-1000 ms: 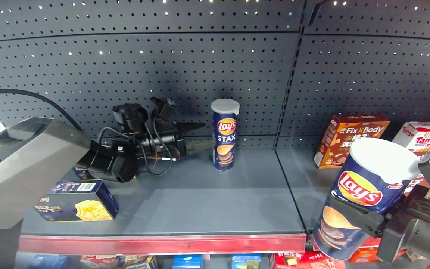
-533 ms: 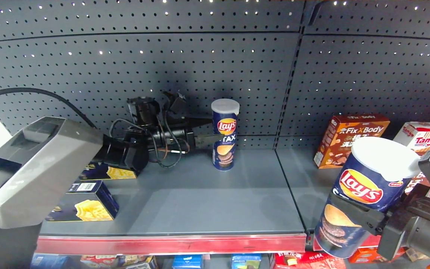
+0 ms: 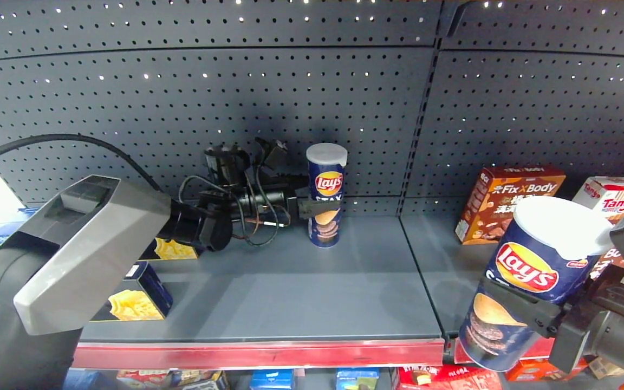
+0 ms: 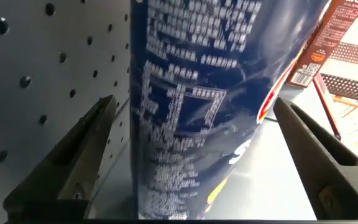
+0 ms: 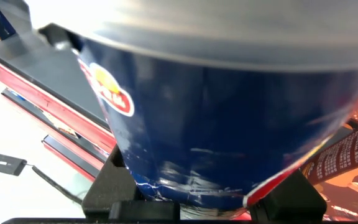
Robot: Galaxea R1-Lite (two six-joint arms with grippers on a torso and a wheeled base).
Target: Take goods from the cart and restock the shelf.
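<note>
Chip can (image 3: pixel 326 195) stands upright at 12 o'clock on the grey shelf (image 3: pixel 301 287), near the pegboard (image 3: pixel 236 97). My left end effector (image 3: pixel 312 195) straddles it, released. Flat deck runs to the red lip (image 3: pixel 258 355) at 6 o'clock. My right end effector (image 3: pixel 526 314) clenches a second can (image 3: pixel 539 271) at 4 o'clock, near printed boxes (image 3: pixel 507 203).

Behind left arm (image 3: pixel 90 244): part of front blue box (image 3: pixel 141 295), most of rear box (image 3: pixel 174 250). Bottom edge cuts lower-shelf goods (image 3: pixel 268 379). Top of held can (image 5: pixel 229 124) blurred, possibly lid.

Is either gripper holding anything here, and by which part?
Right gripper clamps a chip can around its lower half. Left gripper straddles the shelf can, open, not gripping.
</note>
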